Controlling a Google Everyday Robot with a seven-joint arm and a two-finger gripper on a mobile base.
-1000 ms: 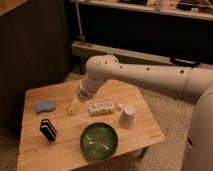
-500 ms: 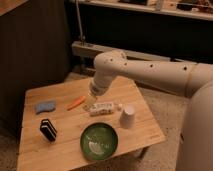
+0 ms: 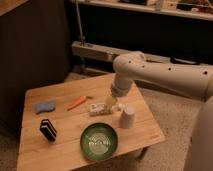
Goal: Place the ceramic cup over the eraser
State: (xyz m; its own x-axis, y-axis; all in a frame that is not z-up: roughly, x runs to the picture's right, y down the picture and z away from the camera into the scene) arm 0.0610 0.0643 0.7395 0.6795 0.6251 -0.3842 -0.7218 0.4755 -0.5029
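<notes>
The ceramic cup [image 3: 126, 116] is a pale tapered cup standing on the right part of the wooden table [image 3: 70, 150]. The eraser [image 3: 48, 129], a small black block with pale edge lines, lies near the table's left front. My gripper [image 3: 112, 103] hangs from the white arm [image 3: 150, 75] well above the table. It is immediately left of the cup and over the right end of a white packet [image 3: 96, 108]. It is open and holds nothing. The eraser is far to its left.
A round green bowl [image 3: 100, 141] sits at the front, just left of the cup. An orange carrot-like piece [image 3: 76, 102] and a flat blue piece [image 3: 45, 107] lie on the left half. A dark cabinet stands behind the table.
The arm has swung right, carrying the gripper from the table's middle to beside the cup. The orange piece is now uncovered. The objects have not moved.
</notes>
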